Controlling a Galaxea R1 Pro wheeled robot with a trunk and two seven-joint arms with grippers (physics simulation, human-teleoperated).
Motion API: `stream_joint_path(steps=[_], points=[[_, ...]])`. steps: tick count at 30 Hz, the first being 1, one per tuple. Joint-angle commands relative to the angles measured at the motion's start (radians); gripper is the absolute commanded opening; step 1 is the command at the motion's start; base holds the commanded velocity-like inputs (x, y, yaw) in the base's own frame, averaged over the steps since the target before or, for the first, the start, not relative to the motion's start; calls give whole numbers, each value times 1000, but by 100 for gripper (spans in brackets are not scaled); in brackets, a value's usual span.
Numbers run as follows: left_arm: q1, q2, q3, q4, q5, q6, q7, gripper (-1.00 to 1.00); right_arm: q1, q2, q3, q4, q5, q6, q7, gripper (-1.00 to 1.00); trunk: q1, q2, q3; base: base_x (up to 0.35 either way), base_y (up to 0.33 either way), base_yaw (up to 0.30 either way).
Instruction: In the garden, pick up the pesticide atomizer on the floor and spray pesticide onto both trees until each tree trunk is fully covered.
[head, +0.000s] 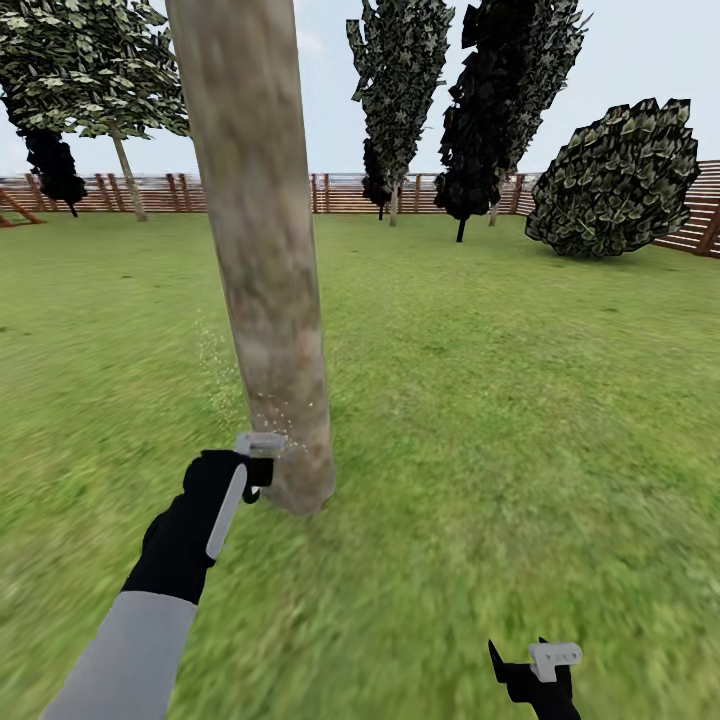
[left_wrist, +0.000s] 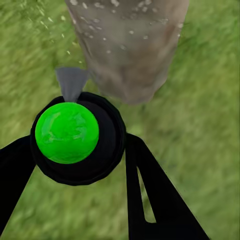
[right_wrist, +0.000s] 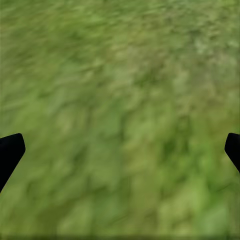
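Gripping pesticide atomizer (left_wrist: 77, 137), left fingers (left_wrist: 155, 195) beside tree trunk (head: 262, 260).

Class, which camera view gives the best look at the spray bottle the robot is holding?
The left wrist view: the spray bottle sits large between the left gripper's fingers, green top and nozzle facing the tree trunk. The head view has it as a small shape in the left gripper. The right wrist view looks at grass.
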Motion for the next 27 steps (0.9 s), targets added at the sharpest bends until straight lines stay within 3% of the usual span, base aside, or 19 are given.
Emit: stream_joint_path(steps=[1,4,6,7,9,11,15,22,27], points=[[0,0,-2,-3,1,0,0,-100,0,0,0,0,0,0,0,100,0,0,0,0,0,0],[1,-24,-15,-41,2,4,-1,-100,0,0,0,0,0,0,0,100,0,0,0,0,0,0],[0,-32,-43,-56,3,6,-1,-100,0,0,0,0,0,0,0,100,0,0,0,0,0,0],[-1,-36,-65,-63,3,7,-1,-100,0,0,0,0,0,0,0,100,0,0,0,0,0,0],[-1,-33,-72,-66,3,9,-1,-100,0,0,0,0,0,0,0,100,0,0,0,0,0,0],[0,-24,-70,-66,2,10,-1,-100,0,0,0,0,0,0,0,100,0,0,0,0,0,0],[3,0,-14,-68,4,10,-1,-100,0,0,0,0,0,0,0,100,0,0,0,0,0,0],[-10,-40,-17,-94,3,10,-1,-100,0,0,0,0,0,0,0,100,0,0,0,0,0,0],[-6,-31,-17,-113,-5,11,-1,-100,0,0,0,0,0,0,0,100,0,0,0,-38,0,0]])
